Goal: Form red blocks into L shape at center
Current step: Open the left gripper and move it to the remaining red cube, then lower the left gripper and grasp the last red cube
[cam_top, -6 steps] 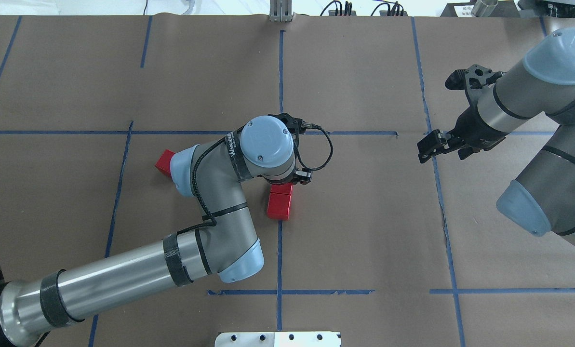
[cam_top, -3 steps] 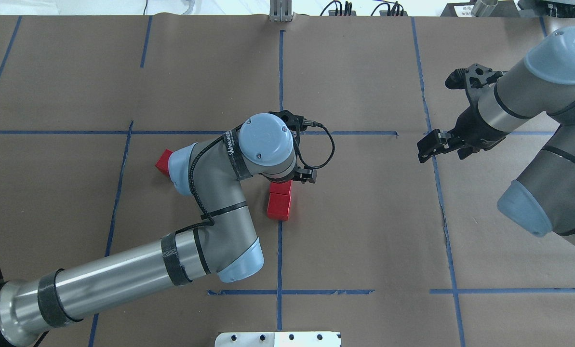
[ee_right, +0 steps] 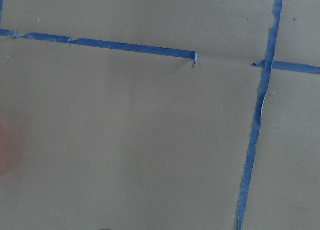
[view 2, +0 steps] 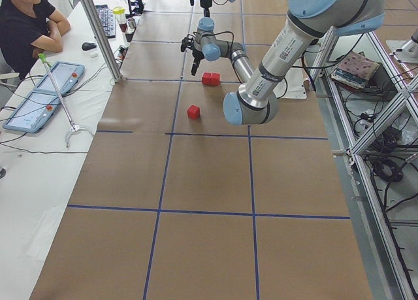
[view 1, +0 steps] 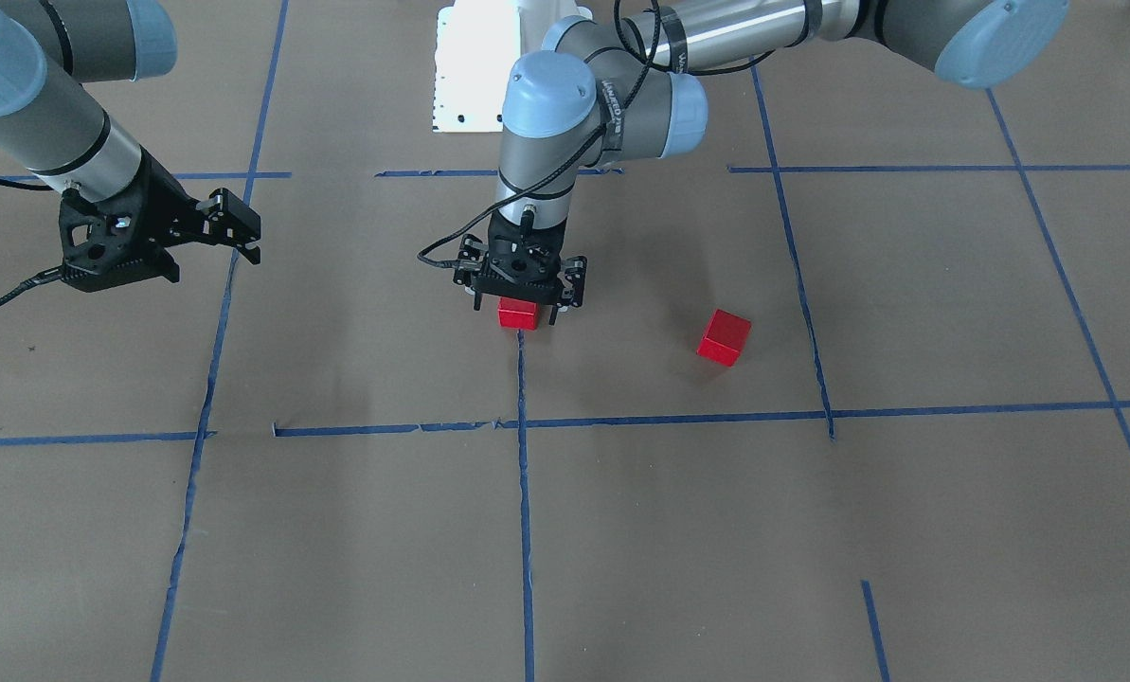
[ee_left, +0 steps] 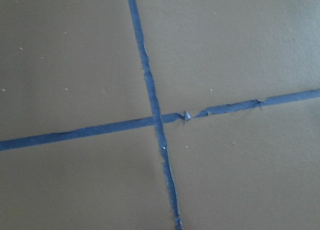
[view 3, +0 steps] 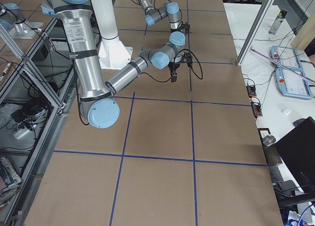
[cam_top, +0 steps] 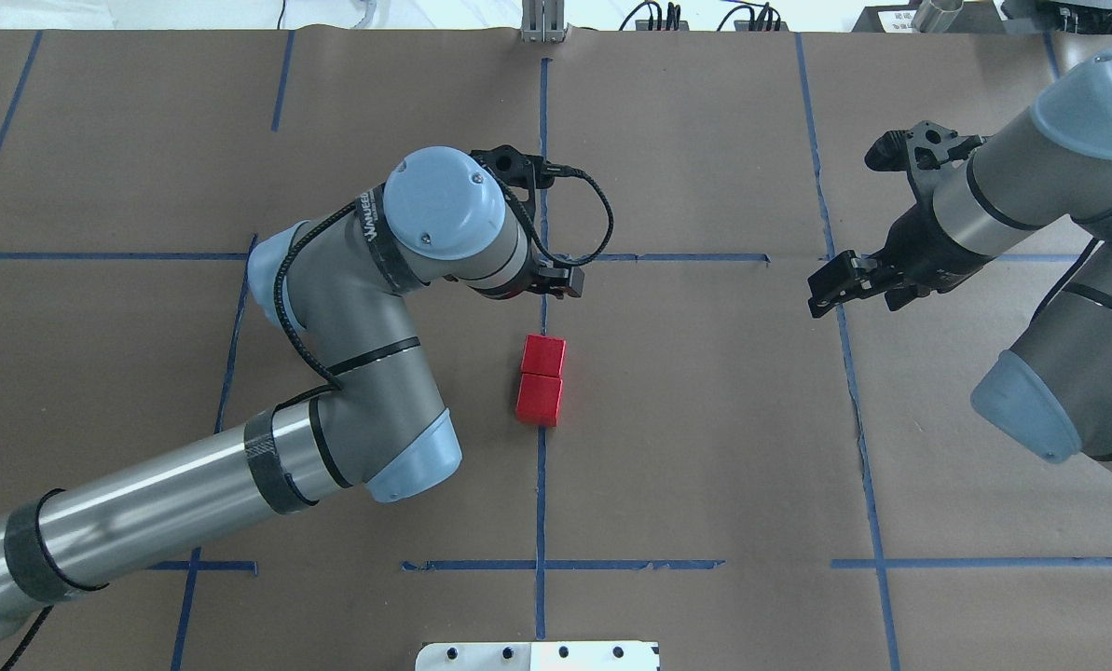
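2 touching red blocks (cam_top: pixel 541 399) form a row along the tape line (cam_top: pixel 541 485).

overhead and front opposed, sharing center (cam_top: pixel 630 373), wrists close

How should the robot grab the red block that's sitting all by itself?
Come straight down from above and pinch two opposite side faces of the lone block. It is a cube lying flat with bare paper all round, so its sides are free. It sits turned against the tape lines, so the fingers should probably turn to match.
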Controlling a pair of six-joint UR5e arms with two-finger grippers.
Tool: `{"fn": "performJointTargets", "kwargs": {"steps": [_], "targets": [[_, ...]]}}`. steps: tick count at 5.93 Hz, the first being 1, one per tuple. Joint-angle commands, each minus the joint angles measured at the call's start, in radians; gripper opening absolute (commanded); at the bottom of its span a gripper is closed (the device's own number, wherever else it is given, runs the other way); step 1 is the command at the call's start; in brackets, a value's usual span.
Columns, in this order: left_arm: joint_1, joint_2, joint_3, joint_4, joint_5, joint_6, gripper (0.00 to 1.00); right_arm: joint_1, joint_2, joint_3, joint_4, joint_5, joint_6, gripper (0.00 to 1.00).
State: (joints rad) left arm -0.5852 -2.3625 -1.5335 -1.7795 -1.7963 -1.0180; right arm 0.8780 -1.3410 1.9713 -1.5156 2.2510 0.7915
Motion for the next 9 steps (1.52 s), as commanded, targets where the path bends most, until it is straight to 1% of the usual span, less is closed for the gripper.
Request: {"fn": "performJointTargets", "kwargs": {"steps": [1, 2, 3, 4, 5, 6, 9], "targets": [[-0.105, 0.118, -0.083, -0.011, -0.064, 0.199, 1.0, 0.001, -0.006, 0.004, 0.0, -0.001, 0.0, 1.0], [-0.161, 0.184, -0.095, -0.011, -0.122, 0.291, 1.0, 0.001, -0.009, 0.008, 0.0, -0.005, 0.002, 1.0], [-0.213, 0.24, -0.096, -0.017, -0.205, 0.388, 1.0, -0.002, -0.009, 0.009, 0.0, -0.007, 0.002, 1.0], [-0.214, 0.317, -0.096, -0.071, -0.272, 0.378, 1.0, -0.002, -0.009, 0.009, 0.0, -0.01, 0.002, 1.0], [-0.205, 0.337, -0.086, -0.104, -0.293, 0.305, 1.0, -0.002, -0.009, 0.009, 0.0, -0.011, 0.002, 1.0], [-0.177, 0.338, -0.077, -0.121, -0.293, 0.253, 1.0, -0.002, -0.009, 0.009, 0.0, -0.01, 0.002, 1.0], [-0.147, 0.339, -0.054, -0.124, -0.284, 0.242, 1.0, -0.002, -0.01, 0.008, 0.0, -0.008, 0.002, 1.0]]}}
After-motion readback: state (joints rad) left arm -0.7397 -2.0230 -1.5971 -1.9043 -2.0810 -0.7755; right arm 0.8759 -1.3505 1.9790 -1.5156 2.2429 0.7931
